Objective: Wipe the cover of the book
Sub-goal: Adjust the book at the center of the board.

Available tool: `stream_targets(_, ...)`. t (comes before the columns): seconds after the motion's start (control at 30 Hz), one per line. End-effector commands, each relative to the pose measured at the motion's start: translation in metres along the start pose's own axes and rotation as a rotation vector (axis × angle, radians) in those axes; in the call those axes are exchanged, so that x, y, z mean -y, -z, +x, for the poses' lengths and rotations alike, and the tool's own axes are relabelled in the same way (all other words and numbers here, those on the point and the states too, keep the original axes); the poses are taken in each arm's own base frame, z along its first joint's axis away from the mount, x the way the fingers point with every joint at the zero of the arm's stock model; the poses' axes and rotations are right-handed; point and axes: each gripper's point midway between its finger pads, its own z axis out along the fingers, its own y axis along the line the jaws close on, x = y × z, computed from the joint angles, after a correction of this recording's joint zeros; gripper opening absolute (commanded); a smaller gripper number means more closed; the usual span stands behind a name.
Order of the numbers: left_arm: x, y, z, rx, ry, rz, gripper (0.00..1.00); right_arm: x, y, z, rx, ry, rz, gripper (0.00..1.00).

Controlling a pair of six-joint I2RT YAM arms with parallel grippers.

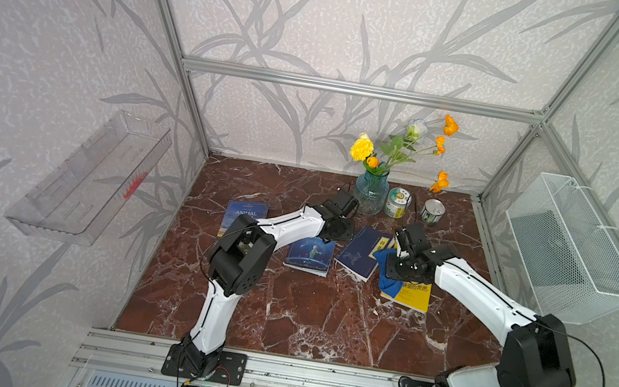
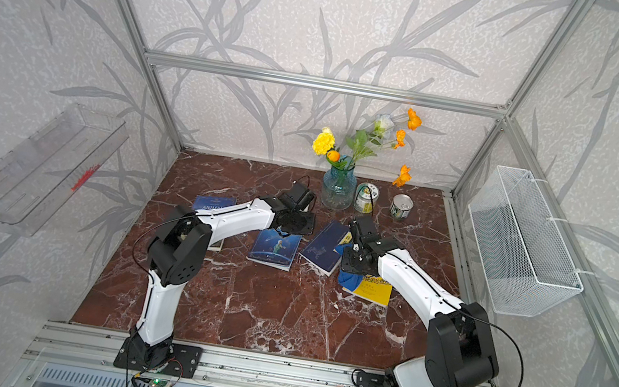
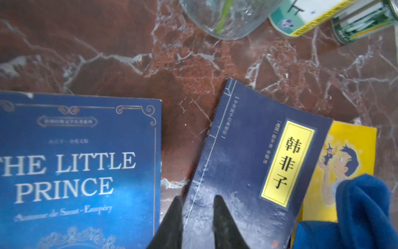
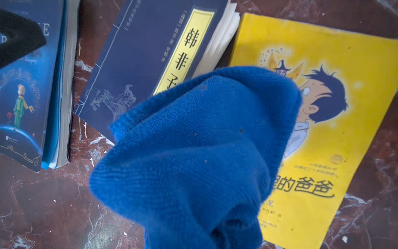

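Observation:
Several books lie on the marble table [image 1: 300, 319]. A dark navy book [image 1: 359, 253] [image 3: 247, 161] with a yellow title label lies in the middle, its edge close beside a yellow cartoon-cover book [image 1: 413, 297] [image 4: 323, 129]. My left gripper [image 3: 198, 198] hangs just over the navy book's spine edge, fingers apart with nothing between them. My right gripper [image 1: 392, 269] is shut on a bunched blue cloth [image 4: 193, 151] [image 1: 390, 285]. The cloth hangs over the yellow cover and the navy book's near corner. It hides the right fingers.
A blue Little Prince book [image 1: 309, 253] [image 3: 75, 161] lies left of the navy one, and an ANIMAL book [image 1: 244, 209] lies farther left under my left arm. Behind the books stand a glass vase of flowers [image 1: 370, 196] and two cans [image 1: 397, 203] [image 1: 433, 211]. A wire basket [image 1: 572, 249] hangs on the right wall.

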Motion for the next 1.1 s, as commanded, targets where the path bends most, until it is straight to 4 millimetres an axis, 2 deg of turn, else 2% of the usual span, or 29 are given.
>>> stream_targets(0.0,0.008,-0.011,0.01,-0.075,-0.029,0.02,0.4,-0.005,0.008,-0.006,0.047,-0.01,-0.03,0.09)
stream_targets(0.07,0.008,-0.018,0.011,-0.088,-0.023,0.022,0.42,-0.003,0.009,-0.007,0.054,-0.012,-0.022,0.09)
stream_targets(0.23,-0.011,-0.035,0.014,-0.101,-0.036,-0.064,0.43,-0.005,0.013,-0.012,0.078,-0.012,-0.033,0.09)
stream_targets(0.37,-0.019,-0.046,0.031,-0.154,-0.028,-0.071,0.43,-0.002,0.009,-0.022,0.109,-0.046,-0.036,0.1)
stream_targets(0.5,-0.021,-0.042,0.051,-0.174,0.008,-0.04,0.42,0.001,-0.001,-0.036,0.107,-0.091,-0.053,0.1)
stream_targets(0.7,-0.028,-0.028,0.08,-0.176,0.035,-0.038,0.37,-0.016,-0.009,-0.051,0.039,-0.088,-0.099,0.09)
stream_targets(0.87,-0.029,-0.029,0.104,-0.207,0.029,-0.025,0.33,-0.028,0.001,-0.062,0.052,-0.089,-0.134,0.09)
stream_targets(1.07,-0.009,-0.028,0.128,-0.243,-0.034,0.026,0.25,-0.035,0.009,-0.065,0.043,-0.073,-0.108,0.09)
